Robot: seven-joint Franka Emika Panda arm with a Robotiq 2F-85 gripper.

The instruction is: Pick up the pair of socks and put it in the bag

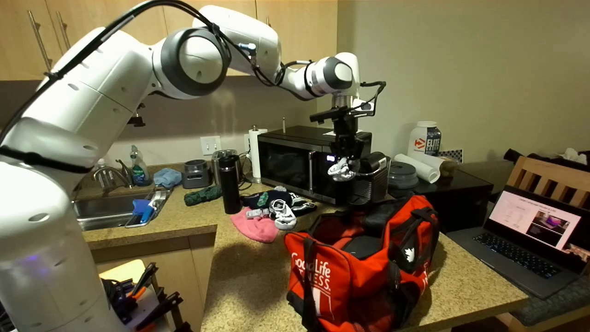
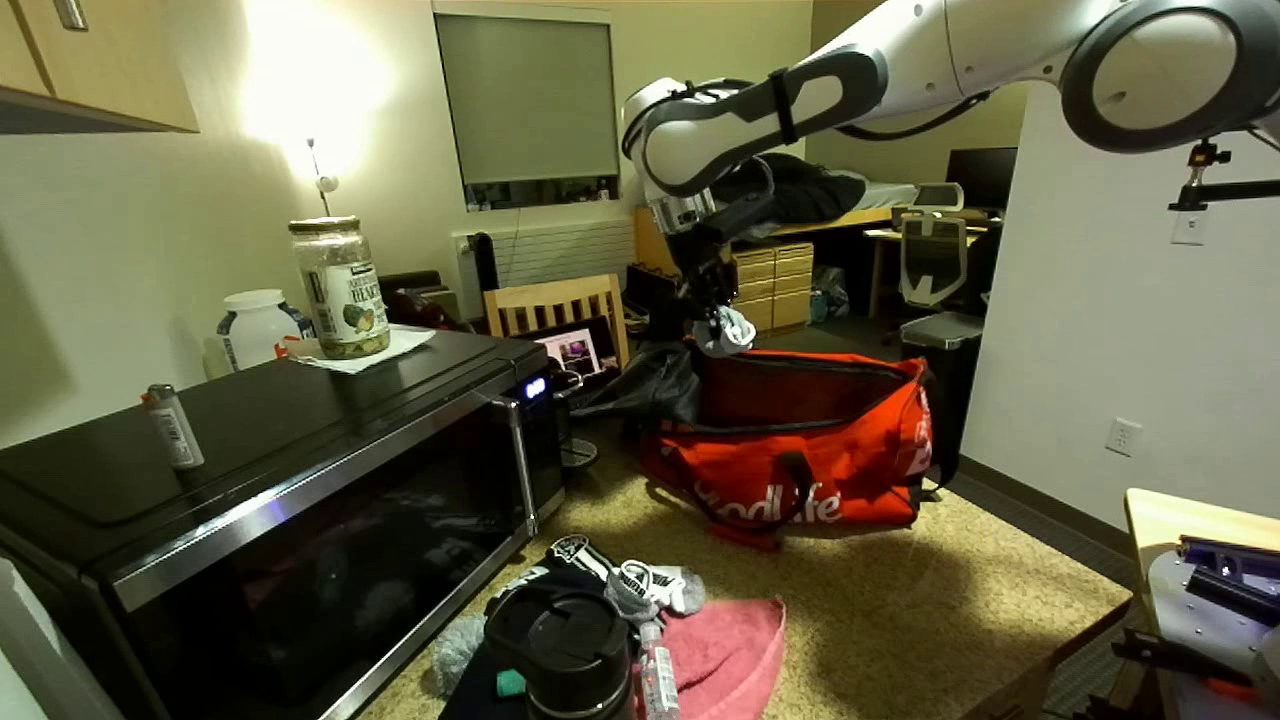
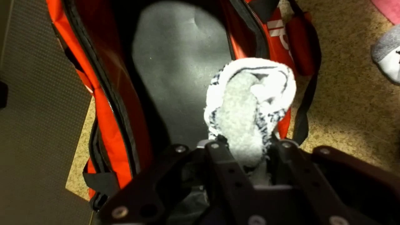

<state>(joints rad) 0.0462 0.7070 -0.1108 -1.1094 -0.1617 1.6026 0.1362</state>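
Note:
A rolled pair of white and grey socks with dark patterning [image 3: 240, 115] is held between the fingers of my gripper [image 3: 245, 143]. In both exterior views the socks [image 1: 341, 170] [image 2: 725, 332] hang below the fingertips of the gripper [image 1: 346, 154] [image 2: 708, 300]. The red and black bag [image 1: 329, 258] [image 2: 880, 450] stands open on the counter. In the wrist view the bag's red side [image 3: 120, 147] and dark inner floor show beneath the socks. The socks are raised above the bag opening, apart from its floor. The fingertips are partly hidden by the socks.
Another white and grey sock bundle [image 1: 283, 214] lies by a pink cloth [image 1: 256, 226], dark clothing and a black bottle [image 1: 229, 184]. A microwave [image 1: 288, 161] and coffee maker [image 1: 374, 177] stand behind the bag. A laptop [image 1: 521, 244] is beyond the counter.

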